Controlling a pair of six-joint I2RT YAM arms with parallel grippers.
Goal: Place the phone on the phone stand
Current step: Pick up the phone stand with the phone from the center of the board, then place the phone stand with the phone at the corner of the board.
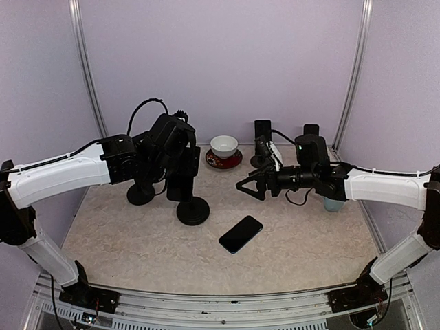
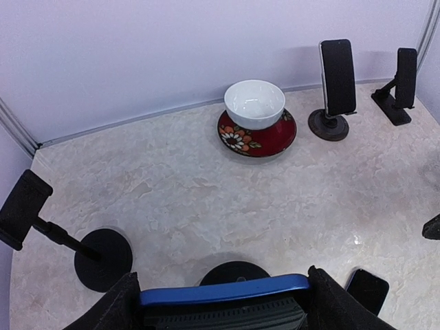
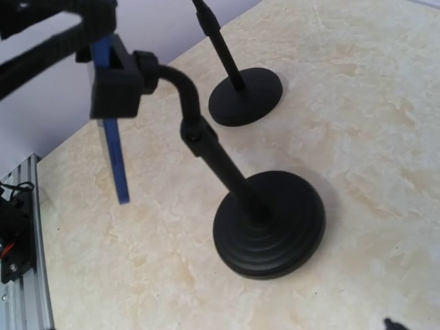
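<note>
Left wrist view: blue-edged phone [image 2: 223, 290] spans the left gripper [image 2: 225, 306], whose fingers [image 2: 120, 306] clamp its two ends. Right wrist view: the phone hangs upright against the cradle of the stand [image 3: 268, 220], left of the table's [image 1: 309, 240] middle. Right gripper [image 1: 249, 187] hovers just beside the stand, fingers apart, empty. Black phone [image 1: 240, 234] lies flat nearer the table's front edge.

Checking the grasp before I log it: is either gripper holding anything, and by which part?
The left gripper holds the blue-edged phone by its two opposite side edges. The right gripper is open, holding nothing.
</note>
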